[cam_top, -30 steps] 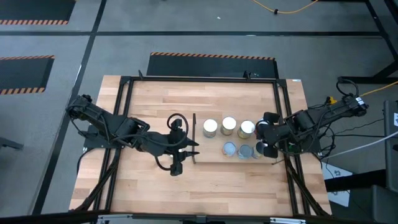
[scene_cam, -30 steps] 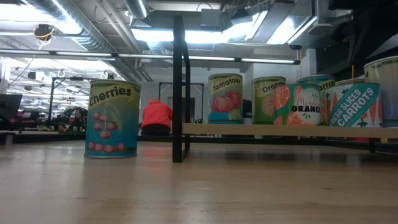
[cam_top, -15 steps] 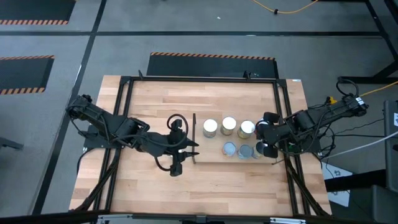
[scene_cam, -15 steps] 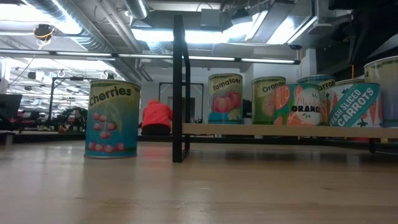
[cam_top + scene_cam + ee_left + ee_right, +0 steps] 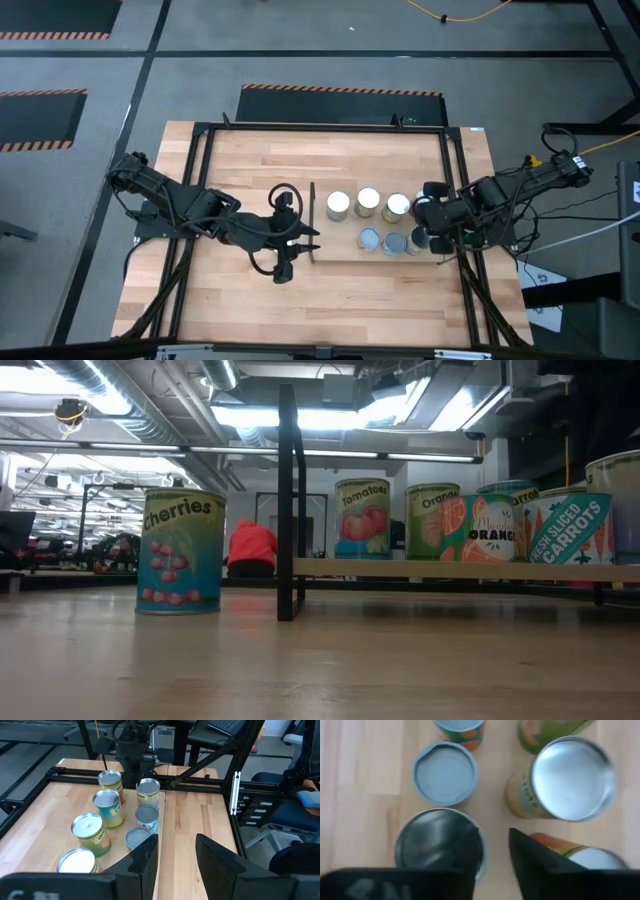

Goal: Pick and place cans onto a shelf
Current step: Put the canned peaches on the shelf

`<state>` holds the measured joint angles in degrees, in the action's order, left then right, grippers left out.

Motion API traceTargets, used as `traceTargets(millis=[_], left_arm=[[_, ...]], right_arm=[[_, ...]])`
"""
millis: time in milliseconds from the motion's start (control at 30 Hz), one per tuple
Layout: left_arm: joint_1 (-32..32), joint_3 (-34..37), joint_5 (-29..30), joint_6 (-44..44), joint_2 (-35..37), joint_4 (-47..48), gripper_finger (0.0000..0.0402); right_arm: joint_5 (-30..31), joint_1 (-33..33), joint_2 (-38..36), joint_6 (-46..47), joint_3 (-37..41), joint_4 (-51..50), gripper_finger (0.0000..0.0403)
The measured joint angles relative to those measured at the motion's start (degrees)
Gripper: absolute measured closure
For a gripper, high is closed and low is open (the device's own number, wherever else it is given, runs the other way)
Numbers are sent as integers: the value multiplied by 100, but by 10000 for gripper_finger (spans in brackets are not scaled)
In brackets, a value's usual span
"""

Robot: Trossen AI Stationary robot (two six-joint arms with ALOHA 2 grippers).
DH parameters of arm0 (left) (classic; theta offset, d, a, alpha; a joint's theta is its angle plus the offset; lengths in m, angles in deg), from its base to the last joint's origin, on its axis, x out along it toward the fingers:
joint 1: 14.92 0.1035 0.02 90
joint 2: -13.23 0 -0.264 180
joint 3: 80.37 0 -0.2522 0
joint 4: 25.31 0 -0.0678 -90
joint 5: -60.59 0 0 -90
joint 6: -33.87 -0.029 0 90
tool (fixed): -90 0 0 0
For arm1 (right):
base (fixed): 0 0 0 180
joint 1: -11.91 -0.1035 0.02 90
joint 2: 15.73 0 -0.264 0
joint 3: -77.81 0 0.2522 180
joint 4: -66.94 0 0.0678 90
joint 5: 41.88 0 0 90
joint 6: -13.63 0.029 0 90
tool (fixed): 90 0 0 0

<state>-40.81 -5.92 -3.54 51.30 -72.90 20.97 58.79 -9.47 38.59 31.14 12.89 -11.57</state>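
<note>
A wooden counter carries the shelf with seven cans. The right gripper hovers at the shelf's far end, fingers spread apart, grasping nothing. The left gripper waits beside the shelf's panel, fingers released.

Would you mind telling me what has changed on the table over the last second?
Very little. The right gripper, at the right end of the shelf by the end can, has shifted slightly; its fingers are opening, holding nothing. The other cans and the left gripper, fingers open beside the shelf's dark panel, stayed as they were.

Overhead looks straight down, low looks level across the table; both share the cans.
</note>
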Motion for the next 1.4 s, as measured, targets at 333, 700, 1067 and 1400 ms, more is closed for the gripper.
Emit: traceTargets(millis=[333, 700, 1067, 1400], left_arm=[[0, 0, 0, 0, -2, 0, 277], [0, 0, 0, 0, -2, 0, 277], [0, 0, 0, 0, -2, 0, 277], [0, 0, 0, -2, -2, 0, 277]], right_arm=[[121, 2, 1, -152, 0, -79, 210], [-85, 2, 44, -137, 0, -31, 209], [-85, 1, 372, -152, 2, -26, 209], [-294, 108, 526, -145, -11, 0, 241]])
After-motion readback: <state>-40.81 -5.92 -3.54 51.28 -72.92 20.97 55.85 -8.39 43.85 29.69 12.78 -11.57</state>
